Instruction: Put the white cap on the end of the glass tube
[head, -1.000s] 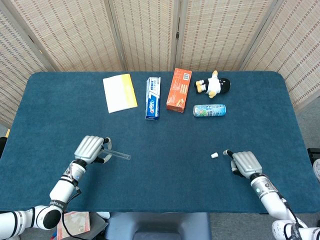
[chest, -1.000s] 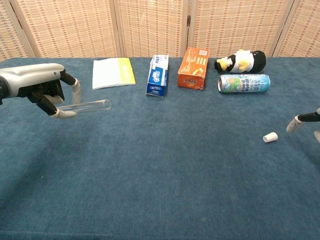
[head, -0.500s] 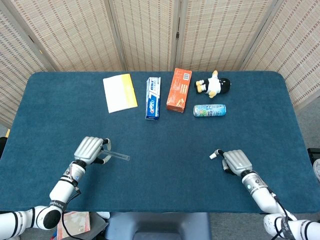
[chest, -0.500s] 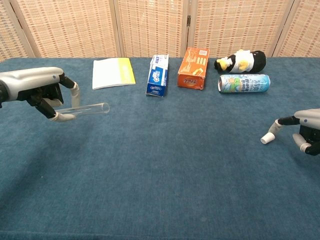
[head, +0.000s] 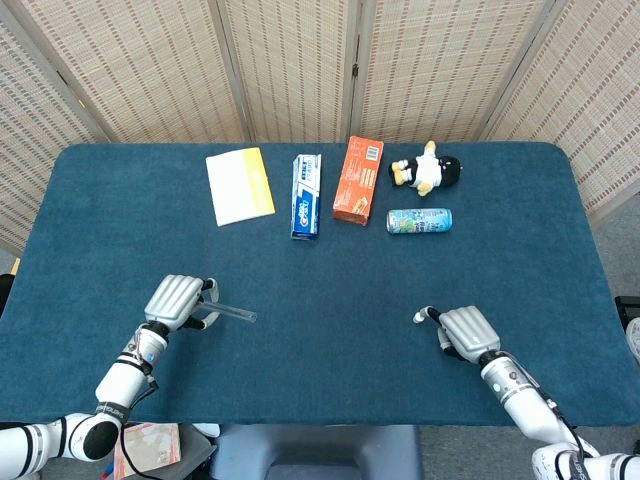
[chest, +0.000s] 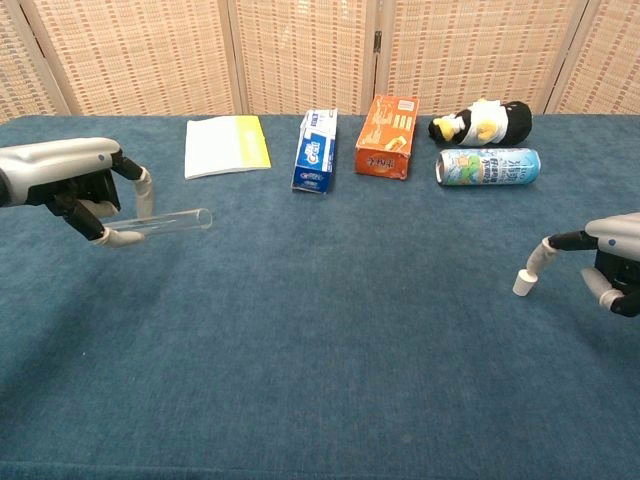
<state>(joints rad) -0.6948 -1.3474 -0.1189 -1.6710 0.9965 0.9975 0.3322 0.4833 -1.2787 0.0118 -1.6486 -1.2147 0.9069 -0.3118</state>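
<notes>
My left hand (head: 178, 300) (chest: 70, 180) grips one end of the clear glass tube (head: 231, 314) (chest: 166, 221). The tube is held about level, a little above the table, with its open end pointing right. The small white cap (head: 419, 317) (chest: 521, 283) lies on the blue cloth at the right. My right hand (head: 465, 331) (chest: 612, 256) is just right of it, and one outstretched fingertip (chest: 536, 259) touches the cap's top. The thumb stays apart from the cap, so nothing pinches it. A wide stretch of cloth separates tube and cap.
Along the far side of the table (head: 320, 270) lie a white and yellow booklet (head: 239, 185), a toothpaste box (head: 306, 195), an orange box (head: 358, 179), a penguin plush (head: 428, 169) and a can on its side (head: 419, 220). A folding screen stands behind.
My right hand moved left to the cap, and its fingertip nudged the cap slightly left. The left hand with the tube drifted a little left and down.
</notes>
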